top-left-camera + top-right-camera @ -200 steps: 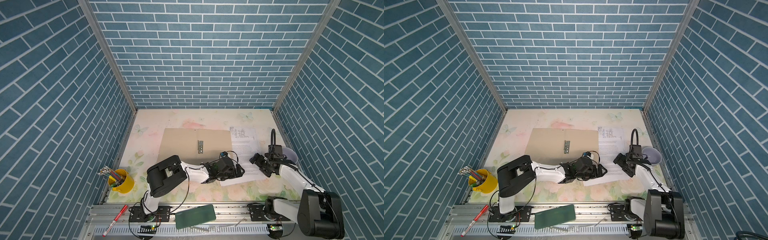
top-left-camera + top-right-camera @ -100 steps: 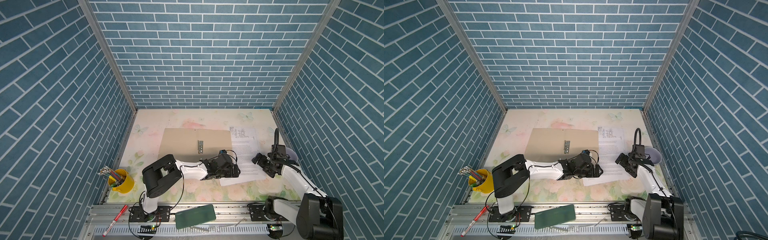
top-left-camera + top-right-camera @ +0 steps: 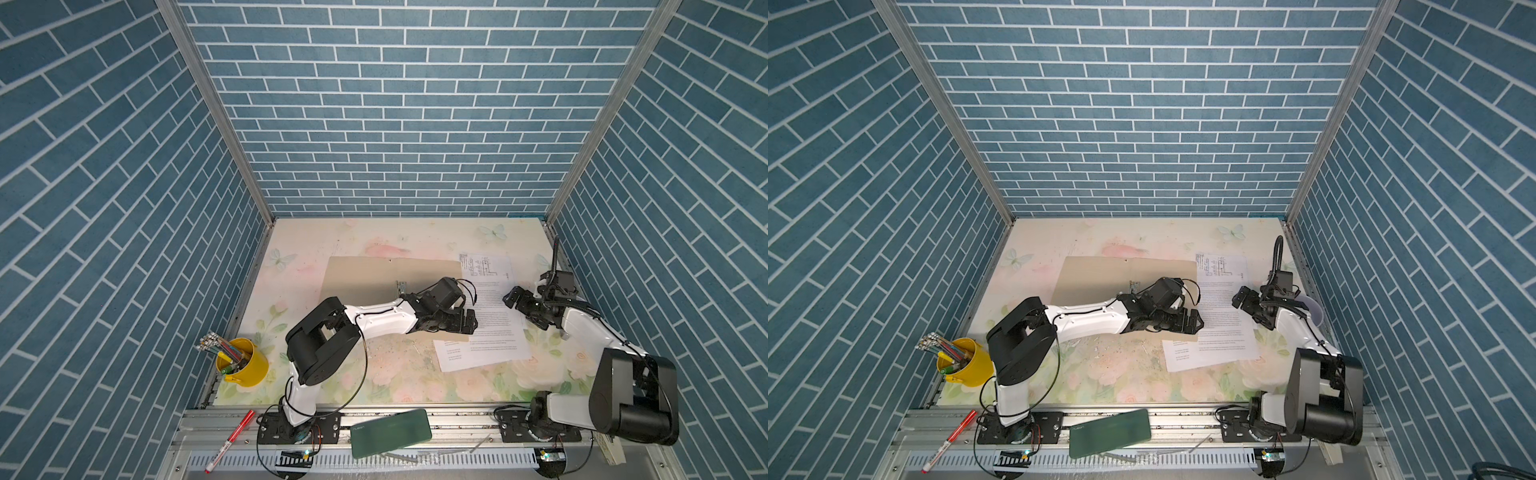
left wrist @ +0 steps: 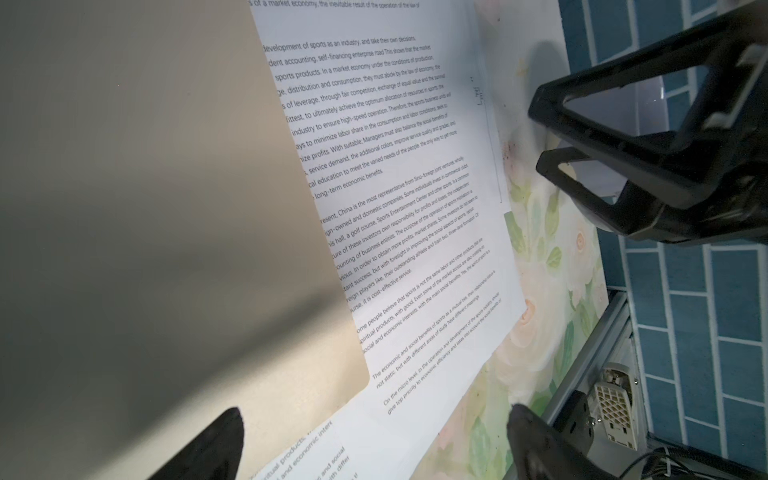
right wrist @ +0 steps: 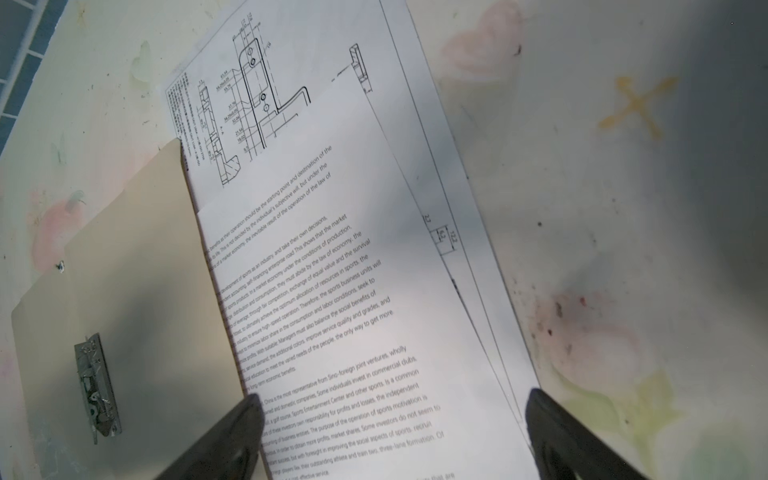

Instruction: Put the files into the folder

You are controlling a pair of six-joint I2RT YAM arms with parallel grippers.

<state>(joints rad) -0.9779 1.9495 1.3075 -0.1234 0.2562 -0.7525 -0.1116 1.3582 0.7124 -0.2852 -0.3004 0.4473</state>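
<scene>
Files: three white printed paper sheets (image 3: 492,332), fanned flat on the table at centre right in both top views; their left edges lie under the folder's edge.
Folder: tan cardboard folder (image 3: 365,282) with a metal clip, flat at centre.
Left gripper (image 3: 468,322): jaws wide, empty, low over the folder's edge.
Right gripper (image 3: 511,296): jaws wide, empty, above the sheets.
Handling: probably light, limp and slippery; a free right edge looks the best place to pinch.
</scene>
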